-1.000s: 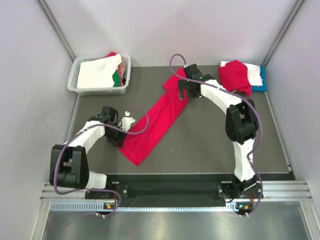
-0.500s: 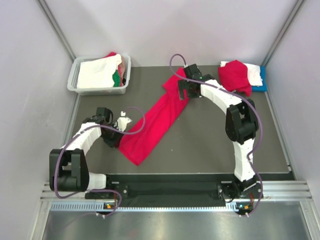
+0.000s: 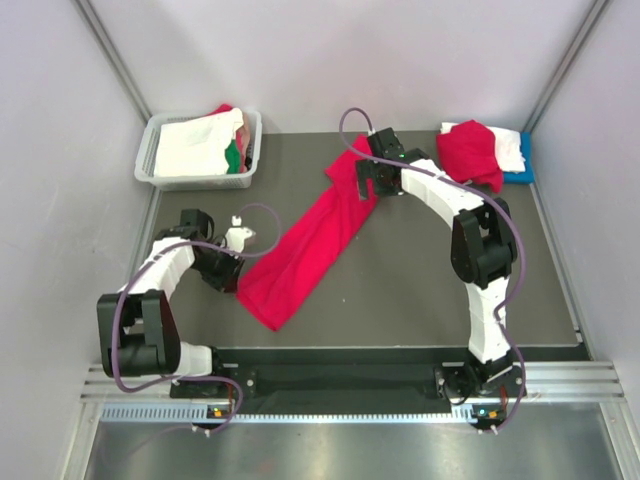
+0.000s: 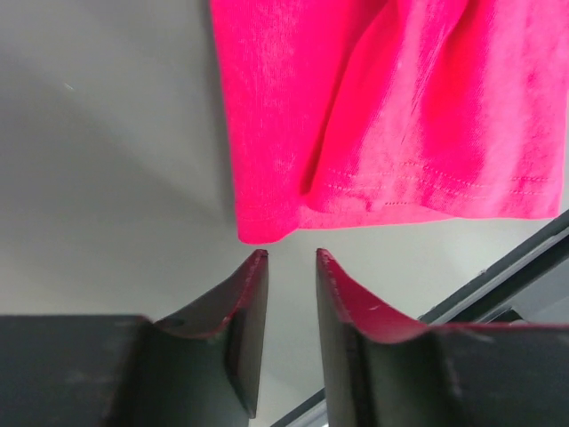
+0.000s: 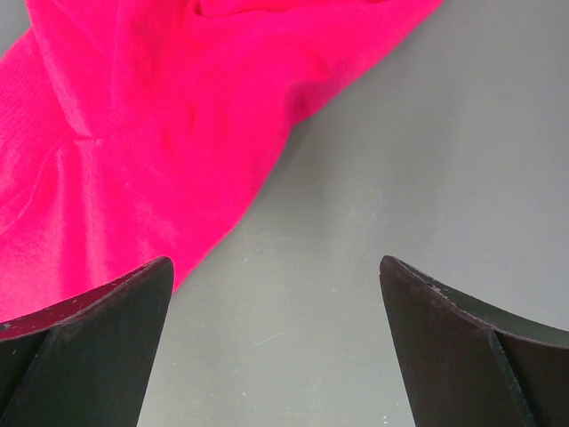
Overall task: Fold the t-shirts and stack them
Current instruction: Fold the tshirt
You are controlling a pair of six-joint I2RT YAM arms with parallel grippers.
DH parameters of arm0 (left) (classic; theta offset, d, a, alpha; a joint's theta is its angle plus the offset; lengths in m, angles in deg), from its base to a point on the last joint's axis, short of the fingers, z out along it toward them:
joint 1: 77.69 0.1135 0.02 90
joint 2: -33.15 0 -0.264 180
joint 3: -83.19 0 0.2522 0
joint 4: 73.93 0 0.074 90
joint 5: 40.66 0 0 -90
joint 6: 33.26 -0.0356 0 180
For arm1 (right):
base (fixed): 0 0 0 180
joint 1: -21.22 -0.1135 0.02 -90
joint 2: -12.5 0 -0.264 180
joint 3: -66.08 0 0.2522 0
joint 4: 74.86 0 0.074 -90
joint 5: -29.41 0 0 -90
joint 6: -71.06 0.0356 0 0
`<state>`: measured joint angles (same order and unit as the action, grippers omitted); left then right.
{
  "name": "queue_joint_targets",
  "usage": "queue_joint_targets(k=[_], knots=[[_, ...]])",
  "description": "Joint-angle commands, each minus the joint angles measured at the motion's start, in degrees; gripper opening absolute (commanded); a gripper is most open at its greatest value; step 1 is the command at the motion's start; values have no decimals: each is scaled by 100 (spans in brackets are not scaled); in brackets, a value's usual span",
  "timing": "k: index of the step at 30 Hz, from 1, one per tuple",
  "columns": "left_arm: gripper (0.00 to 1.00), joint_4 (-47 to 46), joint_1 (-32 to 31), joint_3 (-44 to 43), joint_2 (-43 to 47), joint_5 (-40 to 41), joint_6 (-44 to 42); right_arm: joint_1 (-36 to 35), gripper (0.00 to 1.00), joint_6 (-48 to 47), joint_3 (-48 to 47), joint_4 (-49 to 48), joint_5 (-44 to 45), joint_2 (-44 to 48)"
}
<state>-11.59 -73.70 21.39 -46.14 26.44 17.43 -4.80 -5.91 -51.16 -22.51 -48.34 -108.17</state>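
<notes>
A red t-shirt (image 3: 310, 235), folded into a long strip, lies diagonally on the dark table. My left gripper (image 3: 230, 278) sits just off the strip's near-left corner. In the left wrist view the shirt's hem (image 4: 400, 107) lies flat just beyond my left gripper (image 4: 289, 253), whose jaws stand narrowly open with nothing between them. My right gripper (image 3: 362, 185) hovers at the strip's far end. In the right wrist view this gripper (image 5: 276, 262) is wide open over bare table, with the red cloth (image 5: 151, 133) at its left.
A pale plastic tub (image 3: 195, 183) at the back left holds white, red and green cloth. At the back right a red shirt (image 3: 470, 150) lies on white and blue ones (image 3: 520, 175). A black rail (image 3: 400, 352) runs along the table's near edge.
My left gripper has let go of the shirt's near corner, opened a little and drawn back to the left. The near end of the strip now lies flat. The right arm has not moved.
</notes>
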Motion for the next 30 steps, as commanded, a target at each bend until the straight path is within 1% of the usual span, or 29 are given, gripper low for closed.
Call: queue_joint_targets(k=[1,3,9,10,13,20,30], knots=[[37,214,-82,-180,159,-312,-121,-8,100,6,-5,-211,-47,-89],[40,152,-178,-154,221,-312,-68,-8,100,6,3,-229,-56,-89],[40,73,-381,-84,45,-365,81,-17,100,15,39,-246,-65,-80],[40,38,-599,-66,54,-330,142,-17,100,15,47,-255,-65,-89],[40,-129,-899,-22,115,-189,318,-8,100,15,56,-264,-65,-89],[39,-208,-944,-14,-87,-180,363,-17,100,23,135,-290,-47,-28],[37,-384,-944,101,-131,-110,406,-8,100,23,179,-317,-91,43]])
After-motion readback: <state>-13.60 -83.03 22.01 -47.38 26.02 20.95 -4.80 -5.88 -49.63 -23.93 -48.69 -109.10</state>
